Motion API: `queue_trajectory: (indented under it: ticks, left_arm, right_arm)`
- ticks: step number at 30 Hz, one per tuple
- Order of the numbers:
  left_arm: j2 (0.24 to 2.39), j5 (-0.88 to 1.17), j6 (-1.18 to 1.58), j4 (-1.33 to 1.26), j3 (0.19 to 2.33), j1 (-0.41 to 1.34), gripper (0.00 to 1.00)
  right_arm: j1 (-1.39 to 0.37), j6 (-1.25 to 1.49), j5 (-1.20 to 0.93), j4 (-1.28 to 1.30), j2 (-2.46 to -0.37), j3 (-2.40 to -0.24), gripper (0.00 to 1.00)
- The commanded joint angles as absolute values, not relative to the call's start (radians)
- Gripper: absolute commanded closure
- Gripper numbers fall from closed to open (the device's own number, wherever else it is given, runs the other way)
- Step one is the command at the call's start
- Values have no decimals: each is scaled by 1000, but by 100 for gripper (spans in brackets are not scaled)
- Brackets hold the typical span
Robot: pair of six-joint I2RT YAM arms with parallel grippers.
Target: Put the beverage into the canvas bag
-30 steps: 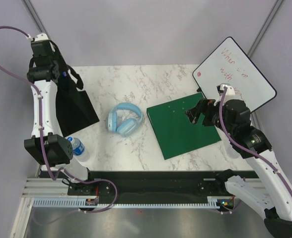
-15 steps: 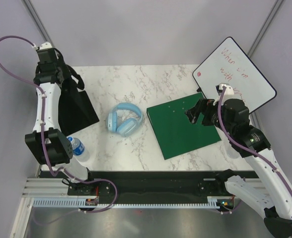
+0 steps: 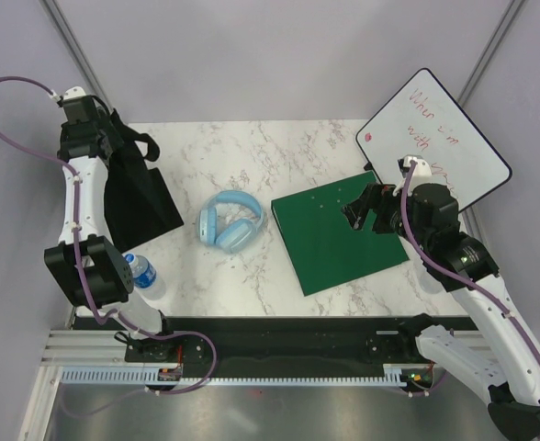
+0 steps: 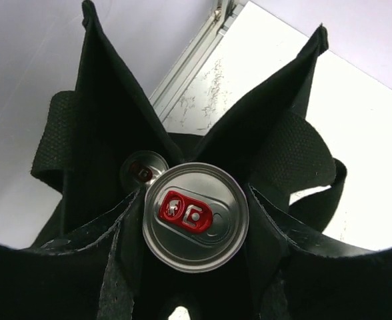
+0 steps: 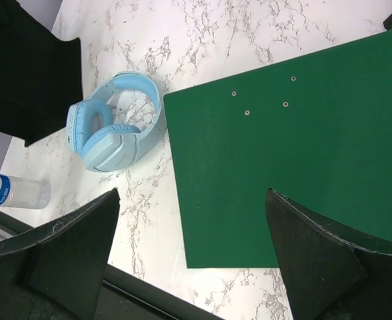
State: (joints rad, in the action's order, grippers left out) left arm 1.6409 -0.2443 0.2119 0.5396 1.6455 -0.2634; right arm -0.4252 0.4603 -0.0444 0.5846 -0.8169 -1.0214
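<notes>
Gripping state, left gripper: the jaws are clamped on the beverage can, one black finger pressed to each side of it.
Beverage can: silver, with a red tab; it is held upright in the open mouth of the canvas bag. How deep it sits cannot be told.
Canvas bag: black; it is stood at the far left of the marble table, its cloth walls and loop handles raised around the can.
Second can: it is seen lower inside the bag, beside the held one.
Right gripper: the jaws are spread apart and nothing is held; it is hung over the green board.
Blue headphones: laid between bag and board.
Water bottle: stood upright near the left arm's base.
Whiteboard: propped at the far right.
</notes>
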Motion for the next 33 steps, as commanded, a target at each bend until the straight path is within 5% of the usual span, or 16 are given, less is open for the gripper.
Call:
queue_trajectory:
  ticks: [1,14,33]
  left_arm:
    - [1568,-327,206,521,1646,-262,98]
    - [1463,-334,184,560,1635,-264,98]
    - [1592,-315,244,557,1622,-282,98]
  right_arm:
    - [-423,465,-44,540,-819,-1019,3]
    - [-423,456,-63,532,-831,-1039,2]
    - [-423,463,-63,520,-811,-1026,2]
